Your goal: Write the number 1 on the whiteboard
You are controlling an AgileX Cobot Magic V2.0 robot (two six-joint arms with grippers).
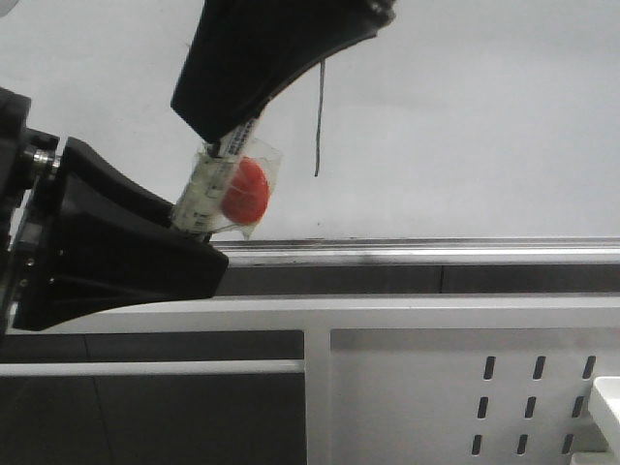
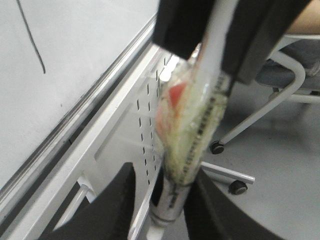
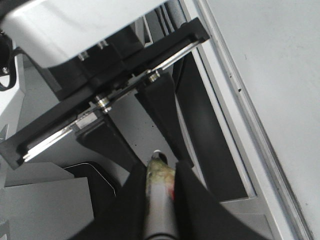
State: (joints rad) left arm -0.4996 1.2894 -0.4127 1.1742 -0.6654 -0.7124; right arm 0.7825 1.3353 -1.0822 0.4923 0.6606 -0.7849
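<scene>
The whiteboard bears the number 1, a thin black nearly vertical stroke; it also shows in the left wrist view. A marker wrapped in clear tape with a red patch hangs tilted in front of the board, left of the stroke. My right gripper comes from above and is shut on the marker's upper part. My left gripper is at the lower left, its fingers around the marker's lower end with a gap on one side.
A silver rail runs along the board's lower edge. Below it is a white metal frame with slotted holes. A chair base with wheels stands on the floor. A white object is at the right edge.
</scene>
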